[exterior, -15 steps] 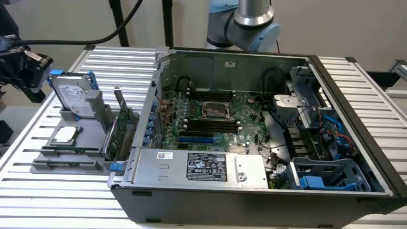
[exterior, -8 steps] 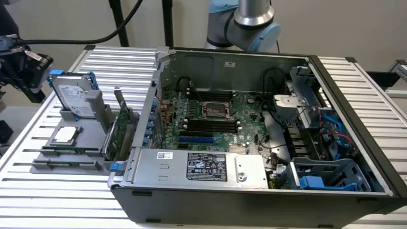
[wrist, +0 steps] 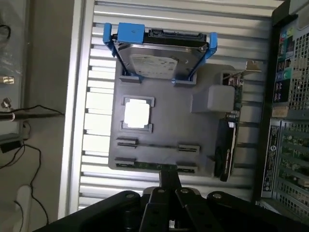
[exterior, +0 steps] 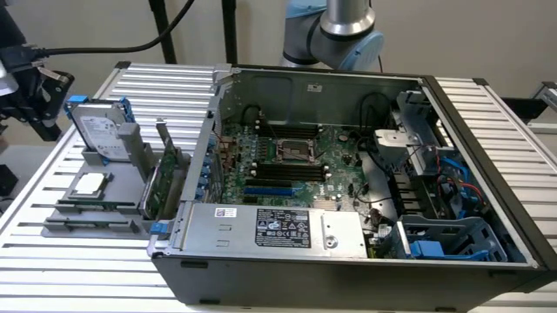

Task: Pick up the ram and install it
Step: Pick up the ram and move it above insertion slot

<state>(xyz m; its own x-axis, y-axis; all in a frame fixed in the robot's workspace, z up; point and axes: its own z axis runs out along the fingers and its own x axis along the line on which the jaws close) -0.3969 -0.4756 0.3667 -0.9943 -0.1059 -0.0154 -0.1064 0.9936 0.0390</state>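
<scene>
The ram (wrist: 145, 165) is a thin green stick standing on edge in the outermost slot of a grey holder (wrist: 169, 125). My gripper (wrist: 169, 180) hangs over that edge of the holder. Its black fingers are together, shut on nothing, with the tips just beside the ram's middle as seen from above. In the exterior view the gripper (exterior: 44, 124) is at the far left, raised above the table beside the holder (exterior: 65, 199). The open computer case (exterior: 348, 267) shows the motherboard's black memory slots (exterior: 287, 171), with no stick standing in them.
The holder also carries a silver hard drive in a blue frame (wrist: 159, 53), a square processor (wrist: 136, 114) and a green expansion card (wrist: 227, 145). The case wall (wrist: 285, 121) stands right next to the holder. A slatted metal table (exterior: 104, 274) lies under everything. Cables (exterior: 96, 47) run behind the gripper.
</scene>
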